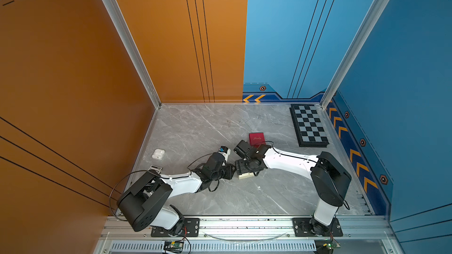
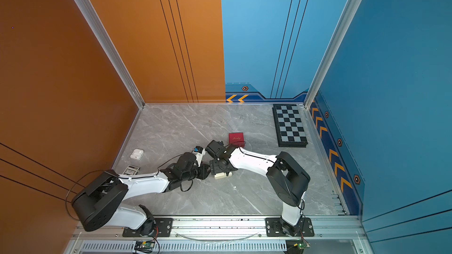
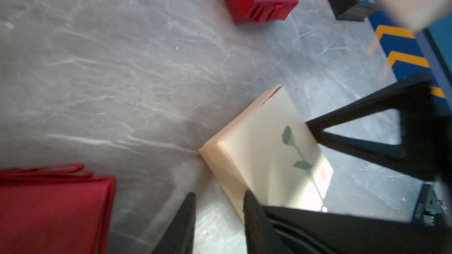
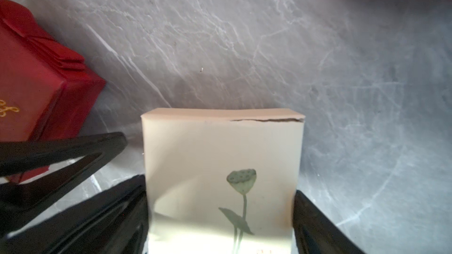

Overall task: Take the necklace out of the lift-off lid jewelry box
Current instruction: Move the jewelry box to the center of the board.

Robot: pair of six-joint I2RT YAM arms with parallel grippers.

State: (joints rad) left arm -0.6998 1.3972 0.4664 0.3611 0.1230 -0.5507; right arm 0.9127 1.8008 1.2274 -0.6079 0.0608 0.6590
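The right gripper (image 4: 221, 191) is clamped across the cream box (image 1: 245, 176), one finger flat against each side wall, so it is grasping the box. Whether it presses on the skirt of the lid (image 4: 195, 152) or on the base below cannot be told. The left gripper (image 3: 219, 197) sits at the left side of the box with its jaws partly apart and nothing between them, and one fingertip (image 3: 248, 202) touches the box's edge.

The box stands closed on the surface (image 1: 195, 128), near the middle and between the two arms. The necklace is not visible and is presumably shut inside.

The step in hand looks like getting the lid off. It would go best if one gripper pins the base low down while the other takes the lid high on its walls and draws it straight up. Squeezing the lid against the base would only lock the two together. A tear (image 4: 266, 119) runs along one top edge of the lid, so that edge is a poor place to pull.

A red box (image 1: 256, 138) lies just beyond, a little farther back. A chessboard (image 1: 309, 125) sits at the far right and a white earbud case (image 1: 158, 153) at the left, both well apart from the work.
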